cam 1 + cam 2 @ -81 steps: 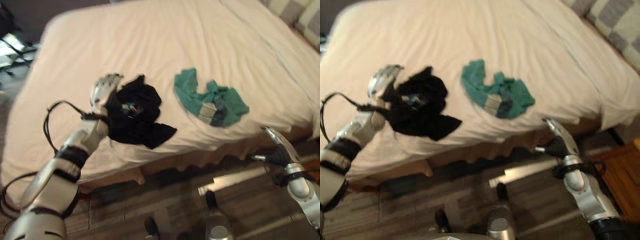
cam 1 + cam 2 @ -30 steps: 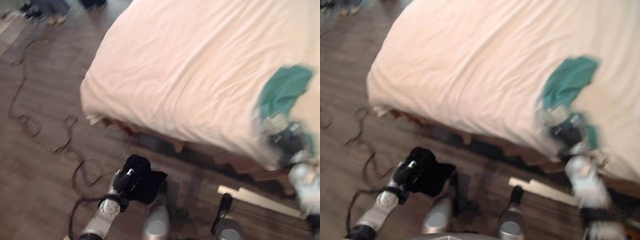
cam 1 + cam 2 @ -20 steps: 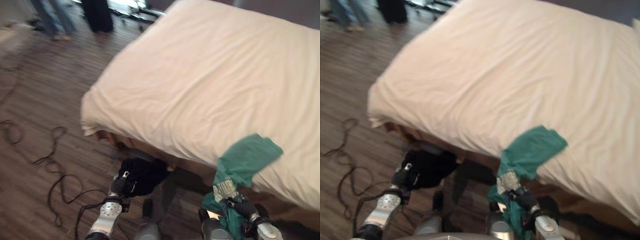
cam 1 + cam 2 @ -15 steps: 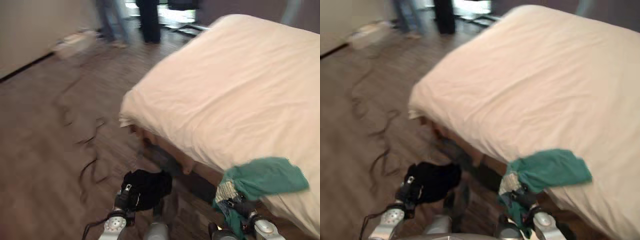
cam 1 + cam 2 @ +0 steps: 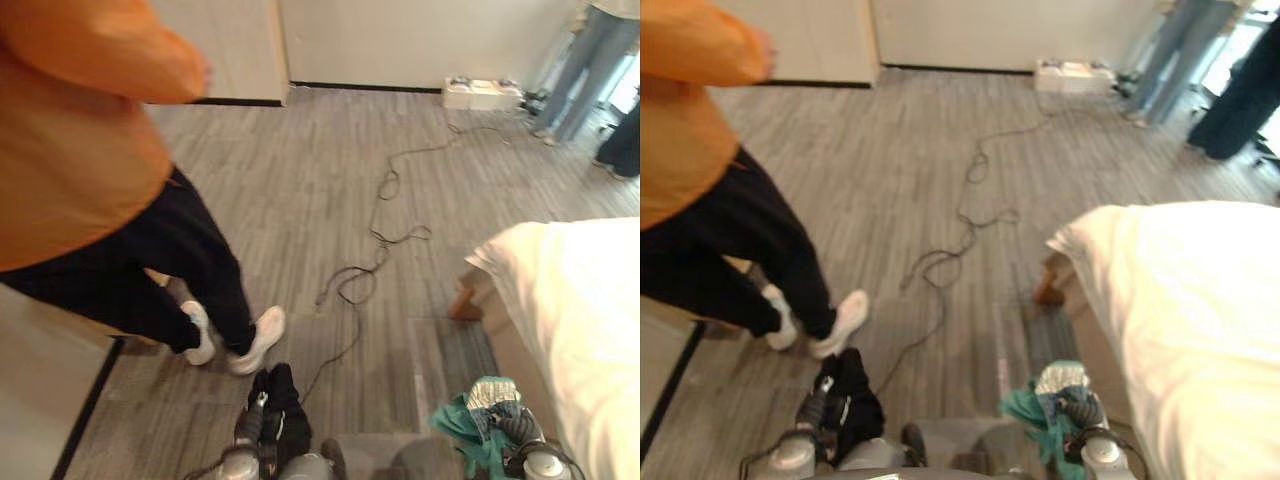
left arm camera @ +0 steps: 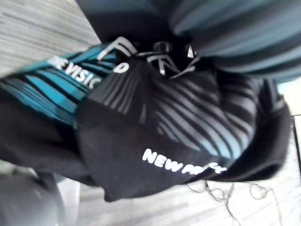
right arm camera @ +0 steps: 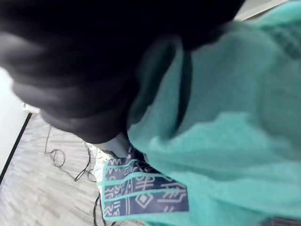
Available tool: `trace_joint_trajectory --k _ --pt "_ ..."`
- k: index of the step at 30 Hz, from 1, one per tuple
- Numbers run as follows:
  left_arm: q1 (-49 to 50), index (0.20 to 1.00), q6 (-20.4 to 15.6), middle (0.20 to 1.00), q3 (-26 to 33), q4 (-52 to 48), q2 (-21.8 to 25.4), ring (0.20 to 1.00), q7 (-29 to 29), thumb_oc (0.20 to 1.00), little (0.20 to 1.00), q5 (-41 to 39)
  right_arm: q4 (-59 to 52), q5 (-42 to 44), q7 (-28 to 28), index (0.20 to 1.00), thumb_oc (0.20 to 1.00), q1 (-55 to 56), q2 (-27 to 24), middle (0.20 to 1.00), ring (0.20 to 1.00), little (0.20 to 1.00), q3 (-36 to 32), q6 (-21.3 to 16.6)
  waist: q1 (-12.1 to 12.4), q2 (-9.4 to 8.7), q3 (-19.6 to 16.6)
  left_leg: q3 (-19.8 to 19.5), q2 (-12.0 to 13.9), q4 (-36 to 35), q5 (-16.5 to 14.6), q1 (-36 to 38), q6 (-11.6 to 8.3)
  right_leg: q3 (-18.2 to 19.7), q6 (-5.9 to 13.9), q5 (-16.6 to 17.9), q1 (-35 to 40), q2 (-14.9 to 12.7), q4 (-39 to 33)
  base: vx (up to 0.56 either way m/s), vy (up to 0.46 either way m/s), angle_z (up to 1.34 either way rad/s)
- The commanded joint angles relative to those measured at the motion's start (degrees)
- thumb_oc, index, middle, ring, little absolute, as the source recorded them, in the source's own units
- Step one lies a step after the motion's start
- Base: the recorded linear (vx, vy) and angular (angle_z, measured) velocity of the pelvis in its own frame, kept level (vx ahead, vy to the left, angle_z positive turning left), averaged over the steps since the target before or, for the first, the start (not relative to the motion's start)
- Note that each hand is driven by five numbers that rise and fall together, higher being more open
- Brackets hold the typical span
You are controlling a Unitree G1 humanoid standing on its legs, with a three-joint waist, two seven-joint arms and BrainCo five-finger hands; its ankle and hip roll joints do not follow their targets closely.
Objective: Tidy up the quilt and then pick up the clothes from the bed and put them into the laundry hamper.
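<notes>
Left eye view: left hand [image 5: 250,432] grips a bunched black garment [image 5: 281,415]; right hand [image 5: 515,430] clutches a teal garment [image 5: 462,424] beside the bed's [image 5: 570,300] corner.

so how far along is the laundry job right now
Done: both garments are off the bed, whose quilt lies smooth on the part in view. In hand: the left hand grips the black garment, the right hand the teal garment, over the floor. Left: dropping both into the hamper; a person stands ahead.
</notes>
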Motion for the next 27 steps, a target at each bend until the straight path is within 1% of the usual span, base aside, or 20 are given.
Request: trace_joint_trajectory --k 1,2,3,4,5,6,11,12,13,14,16,17,18,20,22,23,24,25,26,27 --pt "-5.9 0.2 -2.7 0.2 1.1 -2.6 0.5 0.2 0.5 0.2 0.2 2.2 -4.8 1.0 -2.0 0.2 0.2 -3.5 -1.7 0.2 0.2 0.2 0.4 -3.3 -0.4 0.39 3.4 -10.4 3.9 -7.7 1.1 3.5 -7.26 0.8 -2.57 -1.2 -2.2 5.5 -18.0 0.1 -0.083 1.39" --pt "-7.1 0.2 -3.2 0.2 0.7 -1.7 0.6 0.2 0.8 0.2 0.2 2.0 -4.8 1.9 -2.2 0.2 0.2 -3.2 -1.6 0.2 0.2 0.2 0.2 -4.0 -0.7 0.24 3.5 -11.6 3.4 -8.0 0.9 3.9 -7.44 3.0 -2.76 -0.3 -1.5 5.4 -24.2 0.15 -0.185 1.03" --pt "-8.4 0.2 -3.6 0.2 0.1 -1.1 0.8 0.2 1.6 0.2 0.2 2.1 -5.0 2.4 -2.8 0.2 0.2 -3.0 -1.7 0.2 0.2 0.2 0.2 -4.9 -1.3 -0.08 3.3 -13.5 2.9 -8.1 0.0 4.4 -7.74 5.5 -2.48 2.8 -2.2 3.9 -32.5 0.2 -0.192 0.99" --pt "-8.5 0.2 -3.3 0.2 -0.4 -0.4 1.0 0.2 1.6 0.2 0.2 3.1 -5.3 2.2 -2.5 0.2 0.2 -2.1 -1.5 0.2 0.2 0.2 0.2 -4.8 -1.4 -0.6 3.1 -14.4 1.9 -7.3 -0.9 4.7 -7.44 6.5 -2.37 3.6 -1.3 3.1 -34.8 0.17 -0.179 0.62" --pt "-8.2 0.2 -3.2 0.2 0.4 -0.6 0.5 0.2 1.9 0.2 0.2 3.0 -4.9 1.8 -2.8 0.2 0.2 -2.5 -1.3 0.2 0.2 0.2 0.7 -4.8 -1.1 -1.02 3.3 -14.5 1.5 -6.5 -1.5 4.9 -7.41 6.9 -0.88 6.6 -1.9 2.0 -34.3 0.07 -0.1 0.78" --pt "-13.0 0.2 -2.8 0.2 1.9 8.4 -1.0 0.2 6.0 0.2 0.2 -0.1 8.4 -2.2 -2.8 0.2 0.2 -3.6 -2.5 0.2 0.2 0.2 3.8 -1.4 0.5 -0.21 0.6 -13.1 1.5 -9.6 -1.7 10.3 -7.88 5.0 -4.31 2.2 7.3 7.2 -36.9 0.02 -0.092 0.54" --pt "-12.8 0.2 -2.8 0.2 1.8 8.0 -0.5 0.2 5.7 0.2 0.2 -0.4 7.9 -2.5 -2.5 0.2 0.2 -4.1 -2.7 0.2 0.2 0.2 4.2 -1.3 0.8 0.13 0.7 -13.4 1.9 -9.6 -1.5 10.6 -8.26 5.3 -5.14 0.8 6.4 7.8 -34.4 0.06 -0.077 0.08" --pt "-13.3 0.2 -2.8 0.2 1.6 7.9 -0.4 0.2 5.3 0.2 0.2 -0.5 7.4 -2.4 -2.5 0.2 0.2 -4.3 -2.8 0.2 0.2 0.2 4.4 -1.3 1.0 0.04 1.0 -13.7 2.2 -8.2 -1.2 10.5 -8.75 5.1 -5.66 0.6 6.7 7.9 -34.7 0.06 -0.118 -0.01" --pt "-13.4 0.2 -2.9 0.2 1.6 7.5 -0.3 0.2 5.2 0.2 0.2 -0.7 6.2 -2.6 -2.4 0.2 0.2 -4.1 -3.1 0.2 0.2 0.2 4.5 -1.4 1.1 -0.27 1.3 -13.8 2.4 -4.8 -1.9 9.4 -9.19 4.6 -6.04 0.6 7.3 7.8 -35.3 0.14 -0.257 0.06" --pt "-13.5 0.2 -3.1 0.2 1.4 6.3 -0.2 0.2 5.0 0.2 0.2 -1.0 3.6 -2.8 -2.1 0.2 0.2 -3.8 -3.9 0.2 0.2 0.2 4.5 -1.9 1.4 -0.74 2.4 -13.9 3.1 3.8 -1.6 6.8 -10.55 3.2 -7.04 0.4 9.4 7.9 -36.4 0.13 -0.273 0.12" --pt "-14.2 0.2 -3.1 0.2 0.8 5.1 -0.3 0.2 5.0 0.2 0.2 -1.7 1.8 -2.6 -2.5 0.2 0.2 -4.3 -5.1 0.2 0.2 0.2 4.3 -2.2 2.5 -1.1 4.5 -15.1 4.6 17.1 4.3 -0.7 -12.37 1.9 -8.58 0.3 11.2 7.9 -37.3 0.15 -0.276 0.19" --pt "-14.4 0.2 -3.0 0.2 0.5 4.7 -0.5 0.2 5.6 0.2 0.2 -1.5 -0.2 -2.7 -2.6 0.2 0.2 -4.6 -6.1 0.2 0.2 0.2 4.6 -2.0 3.1 -1.79 5.4 -14.6 4.4 21.6 3.9 -4.9 -11.5 1.0 -8.98 -0.6 12.6 7.5 -38.3 0.27 -0.198 0.32" --pt "-14.4 0.2 -3.0 0.2 0.6 4.9 -0.7 0.2 5.9 0.2 0.2 -1.2 -1.3 -3.0 -2.3 0.2 0.2 -4.7 -6.3 0.2 0.2 0.2 4.8 -1.9 3.4 -1.85 5.2 -13.4 3.6 19.3 2.8 -6.4 -11.0 0.8 -8.8 -1.1 13.4 7.5 -39.2 0.41 -0.1 0.28" --pt "-13.3 0.2 -2.8 0.2 1.1 4.1 -1.1 0.2 5.7 0.2 0.2 -0.7 -3.0 -3.7 -2.0 0.2 0.2 -4.7 -6.6 0.2 0.2 0.2 5.1 -1.8 4.2 -1.82 4.1 -10.2 2.3 11.5 -0.9 -6.5 -8.98 1.0 -7.74 -2.3 15.2 7.1 -41.0 0.43 0.065 -0.02" --pt "-12.3 0.2 -2.6 0.2 1.0 3.9 -1.6 0.2 5.2 0.2 0.2 0.2 -3.0 -4.1 -2.4 0.2 0.2 -5.4 -6.9 0.2 0.2 0.2 5.3 -1.9 5.0 -0.57 3.4 -6.5 1.9 2.8 2.6 -8.7 -9.55 0.3 -7.14 -3.5 17.0 7.7 -42.3 0.46 0.126 -0.29" --pt "-11.8 0.2 -2.5 0.2 1.0 3.7 -1.5 0.2 5.0 0.2 0.2 0.4 -3.2 -4.3 -2.7 0.2 0.2 -5.6 -6.9 0.2 0.2 0.2 5.3 -1.8 5.5 -0.47 3.1 -4.7 2.0 -0.7 3.9 -9.6 -9.69 0.0 -7.0 -4.4 17.9 7.6 -42.6 0.49 0.103 -0.15" --pt "-11.6 0.2 -2.5 0.2 1.2 3.9 -1.4 0.2 4.7 0.2 0.2 0.5 -3.2 -4.6 -2.7 0.2 0.2 -6.4 -6.9 0.2 0.2 0.2 5.5 -1.8 6.4 -0.67 2.7 -4.3 2.3 -1.6 4.4 -10.7 -9.8 -0.2 -6.73 -5.1 19.1 7.7 -42.6 0.53 0.077 -0.1" --pt "-10.8 0.2 -2.3 0.2 1.8 3.5 -0.7 0.2 4.6 0.2 0.2 0.7 -3.3 -5.2 -2.2 0.2 0.2 -6.4 -6.5 0.2 0.2 0.2 5.9 -1.9 6.6 -1.57 2.1 -4.7 1.9 -2.9 3.8 -9.7 -9.22 -0.4 -6.04 -6.2 19.4 7.4 -41.6 0.38 0.046 0.02" --pt "-10.8 0.2 -2.3 0.2 1.8 3.5 -0.7 0.2 4.6 0.2 0.2 0.7 -3.3 -5.2 -2.2 0.2 0.2 -6.4 -6.5 0.2 0.2 0.2 5.9 -1.9 6.7 -1.48 1.9 -4.6 2.1 -3.0 4.0 -9.9 -9.24 -0.3 -6.09 -6.1 19.2 7.6 -41.6 0.6 0.093 -0.25" --pt "-10.2 0.2 -2.0 0.2 1.8 2.8 -0.2 0.2 4.2 0.2 0.2 1.1 -2.4 -5.9 -2.1 0.2 0.2 -6.6 -5.4 0.2 0.2 0.2 6.3 -2.0 7.3 -3.22 1.3 -5.8 0.3 -1.4 2.9 -9.5 -7.0 0.2 -5.0 -6.5 18.9 6.7 -34.8 0.53 0.094 -0.34"
